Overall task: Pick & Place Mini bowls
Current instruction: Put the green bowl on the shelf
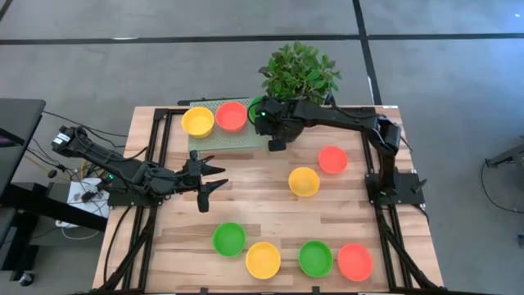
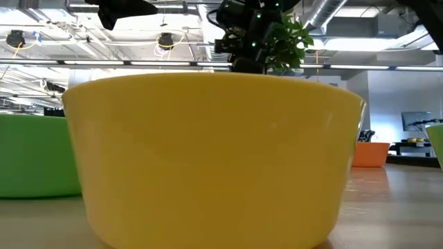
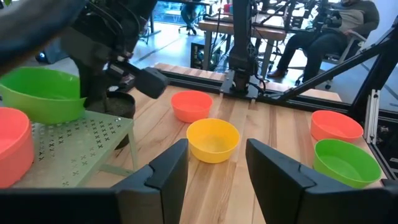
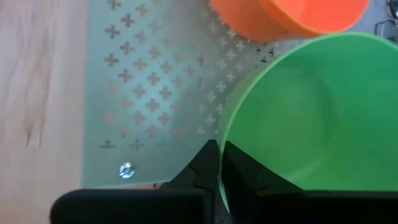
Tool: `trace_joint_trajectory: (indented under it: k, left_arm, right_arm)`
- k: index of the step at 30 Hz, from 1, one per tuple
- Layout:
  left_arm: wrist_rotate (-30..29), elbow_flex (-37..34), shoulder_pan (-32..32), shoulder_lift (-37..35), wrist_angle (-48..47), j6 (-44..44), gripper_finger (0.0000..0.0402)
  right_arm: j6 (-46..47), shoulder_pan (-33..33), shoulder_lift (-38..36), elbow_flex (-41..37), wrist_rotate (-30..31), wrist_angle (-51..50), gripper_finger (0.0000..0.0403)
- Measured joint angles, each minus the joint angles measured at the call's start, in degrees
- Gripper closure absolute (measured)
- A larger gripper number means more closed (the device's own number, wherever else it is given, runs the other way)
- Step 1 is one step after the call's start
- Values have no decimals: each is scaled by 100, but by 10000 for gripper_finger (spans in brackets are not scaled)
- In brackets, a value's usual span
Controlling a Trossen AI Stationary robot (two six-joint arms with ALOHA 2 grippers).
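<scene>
My right gripper [image 4: 219, 158] is shut on a green mini bowl [image 4: 311, 112] at the far middle of the table, over the pale green mat [image 1: 214, 138]. Whether the bowl touches the mat, I cannot tell. A yellow mini bowl [image 1: 198, 121] and a red one [image 1: 232, 116] sit on that mat. My left gripper [image 1: 214, 182] hovers open left of the table's centre, with nothing between its fingers. Several more mini bowls rest on the wood: red [image 1: 332, 159] and yellow [image 1: 304, 181] right of centre, and a row near the front edge. My right gripper pinches the green bowl's rim [image 4: 225, 146], one finger [image 4: 239, 171] inside the bowl and the other outside it over the mat. The fingers slant down at it from above, coming from the table's right. The bowl sits mouth up, low over the mat [image 3: 74, 146].
A potted plant [image 1: 299, 72] stands just behind the right gripper at the far edge. The front row holds a green [image 1: 229, 238], yellow [image 1: 263, 259], green [image 1: 315, 258] and red [image 1: 355, 261] bowl. The yellow one fills the low view [image 2: 208, 152]. Bare wood lies between the mat and the front row.
</scene>
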Motion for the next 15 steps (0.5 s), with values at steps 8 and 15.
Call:
trace_joint_trajectory:
  k: [8, 15]
  left_arm:
    - [0, 0, 0, 0, -9, -15, 238]
    - [1, 0, -1, 0, -22, -15, 238]
  right_arm:
    - [-19, 35, -33, 21, -14, 4, 381]
    - [-19, 104, -34, 21, 3, 0, 344]
